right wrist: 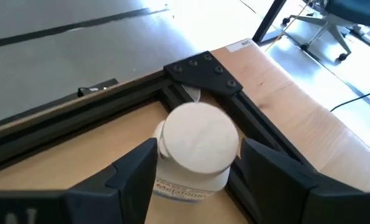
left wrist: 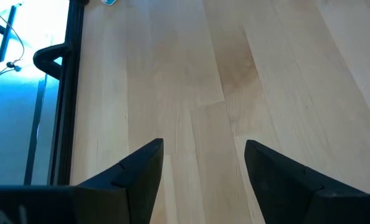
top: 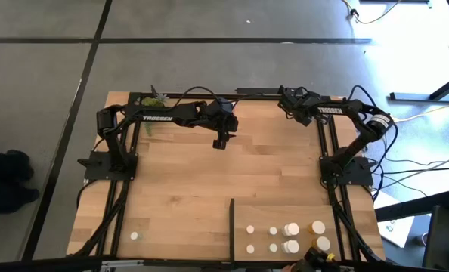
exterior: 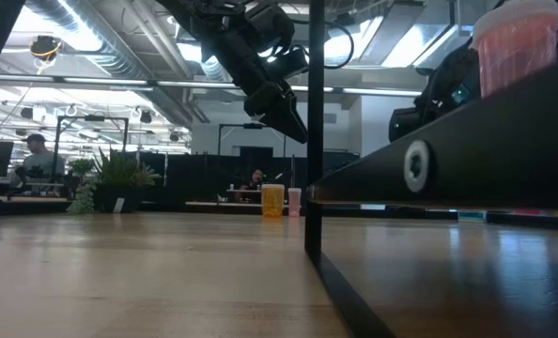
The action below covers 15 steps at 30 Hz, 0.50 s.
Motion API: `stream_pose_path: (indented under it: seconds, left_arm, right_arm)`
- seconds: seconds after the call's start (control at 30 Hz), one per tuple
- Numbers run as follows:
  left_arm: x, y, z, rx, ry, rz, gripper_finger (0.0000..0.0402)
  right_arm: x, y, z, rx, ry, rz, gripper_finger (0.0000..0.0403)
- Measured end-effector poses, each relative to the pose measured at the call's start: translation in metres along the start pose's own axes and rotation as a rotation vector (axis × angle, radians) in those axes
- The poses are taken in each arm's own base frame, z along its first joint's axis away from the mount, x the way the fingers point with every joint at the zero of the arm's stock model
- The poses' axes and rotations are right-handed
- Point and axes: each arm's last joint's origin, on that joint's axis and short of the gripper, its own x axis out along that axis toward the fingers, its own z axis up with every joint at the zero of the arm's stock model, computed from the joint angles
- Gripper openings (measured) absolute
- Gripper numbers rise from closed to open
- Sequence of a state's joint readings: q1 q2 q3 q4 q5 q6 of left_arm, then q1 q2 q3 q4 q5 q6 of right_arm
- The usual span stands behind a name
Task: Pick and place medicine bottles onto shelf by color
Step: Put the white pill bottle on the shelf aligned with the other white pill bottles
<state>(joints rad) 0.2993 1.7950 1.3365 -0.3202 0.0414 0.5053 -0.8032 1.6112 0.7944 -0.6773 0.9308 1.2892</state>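
Several medicine bottles with white caps stand on the shelf, the light-wood panel at the near right with a black strip along its left side. One small white bottle stands alone at the near left. My right gripper is at the table's far right corner, open. Its fingers stand on either side of a white bottle with a white cap, which stands upright on the table. My left gripper hangs open above bare wood at the far middle. My right gripper's fingers come slanting down from the near side and stand close beside the two sides of the white bottle's cap. Whether they touch it I cannot tell. The bottle stands on its base in the corner of the black frame.
A black corner bracket and frame rails hem in the white bottle. A small green plant stands at the far left. The shelf strip's upright black post rises near the table's middle. Bare wood lies between the arms and the shelf.
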Motion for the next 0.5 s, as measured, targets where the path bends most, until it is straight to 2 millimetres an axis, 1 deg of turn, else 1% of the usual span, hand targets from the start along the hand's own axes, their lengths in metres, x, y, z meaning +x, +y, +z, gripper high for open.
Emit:
stream_pose_path:
  seconds: [0.27, 0.5]
  left_arm:
    - [0.0000, 0.0002, 0.0000, -0.001, -0.001, 0.001, 0.0219]
    - [-0.0001, 0.0018, 0.0029, 0.001, -0.030, 0.017, 0.0219]
  right_arm:
    - [0.0071, 0.0048, -0.0055, -0.017, -0.029, -0.028, 0.0206]
    - [0.0074, 0.0048, -0.0059, -0.017, -0.029, -0.029, 0.0200]
